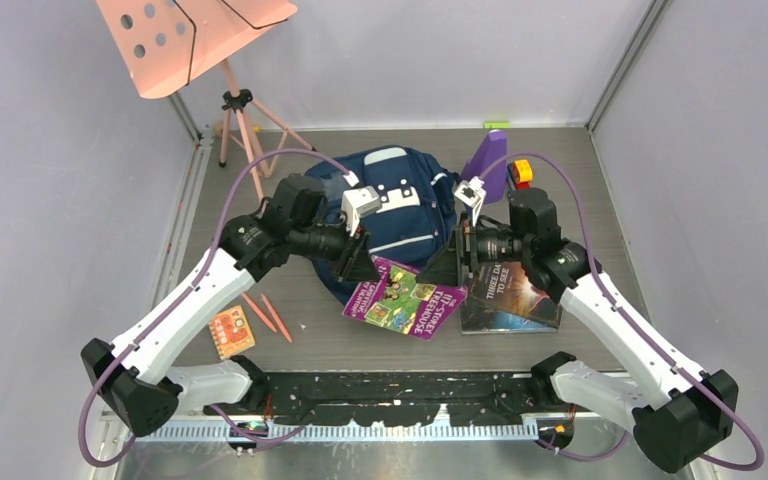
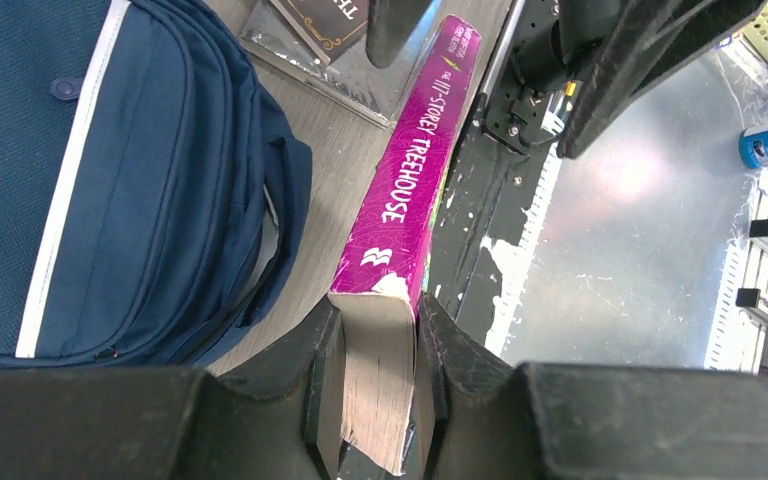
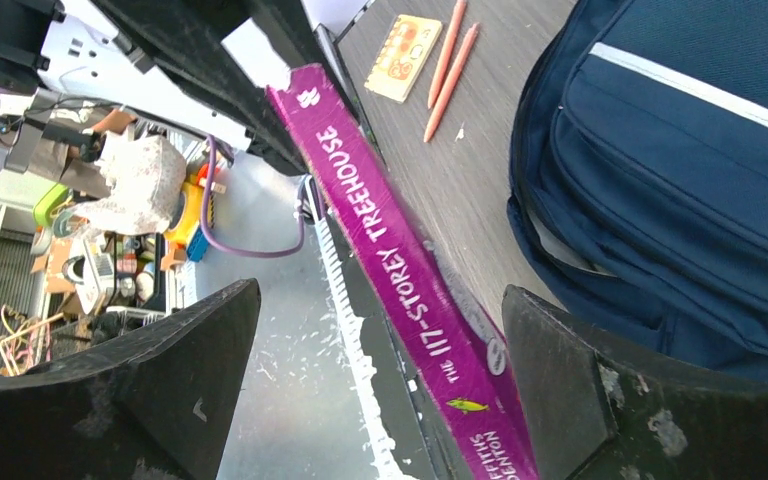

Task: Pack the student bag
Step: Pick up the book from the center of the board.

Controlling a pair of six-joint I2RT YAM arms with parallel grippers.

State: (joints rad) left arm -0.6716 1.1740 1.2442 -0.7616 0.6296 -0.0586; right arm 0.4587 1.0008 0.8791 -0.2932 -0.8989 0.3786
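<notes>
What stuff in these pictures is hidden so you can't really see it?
- Top view: student bag, the left arm and right arm cover its near side, so open or zipped is unclear.
- Top view: dark book, title partly under the right arm.
- Wrist views: purple book, only its spine and page edges show.
- Top view: orange card, print too small.

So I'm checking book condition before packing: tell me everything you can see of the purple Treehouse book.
The purple book is a thick paperback with a magenta spine reading The 117-Storey Treehouse, a colourful cartoon cover and yellowed page edges. One spine corner is worn white. It is closed and tilted, on the near side of the student bag. The left gripper is clamped on one end. The right gripper stands open around the other end without touching it. The book is lifted off the table.
</notes>
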